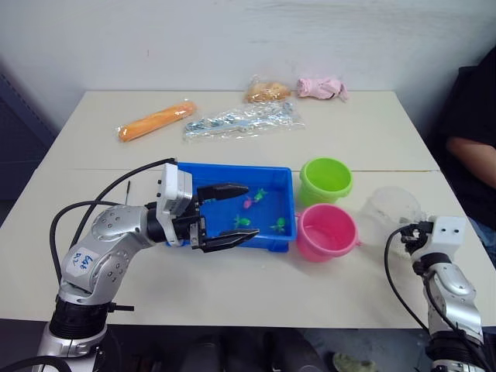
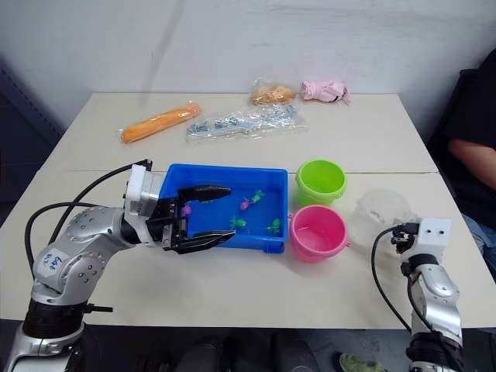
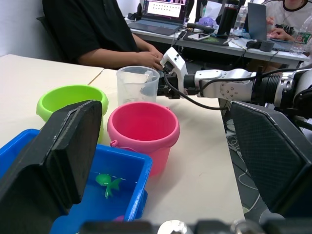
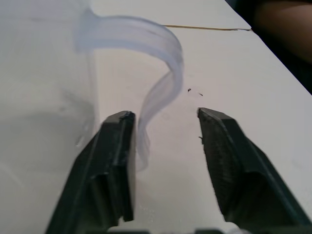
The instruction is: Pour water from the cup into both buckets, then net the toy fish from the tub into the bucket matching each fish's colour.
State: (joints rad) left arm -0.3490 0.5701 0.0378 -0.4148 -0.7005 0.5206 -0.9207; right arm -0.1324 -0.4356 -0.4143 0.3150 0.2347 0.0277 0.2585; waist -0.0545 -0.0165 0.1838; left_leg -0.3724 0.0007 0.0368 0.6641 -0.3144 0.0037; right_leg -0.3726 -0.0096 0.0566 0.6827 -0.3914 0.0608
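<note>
The right gripper (image 4: 163, 131) has its jaws apart around the cup's (image 1: 387, 209) handle, not closed on it. The cup stands on the counter (image 1: 232, 287) beside the pink bucket (image 1: 326, 231). The left gripper (image 1: 225, 215) hangs wide open, empty, over the tub (image 1: 232, 172), partly hiding the fish (image 1: 242, 222).

Head stereo pair looks forward and down over the whole table (image 1: 232, 294). Left wrist camera faces right, low across the tub (image 3: 131, 168); right wrist camera sits close against the cup (image 4: 44, 73), which both wrist views share.
</note>
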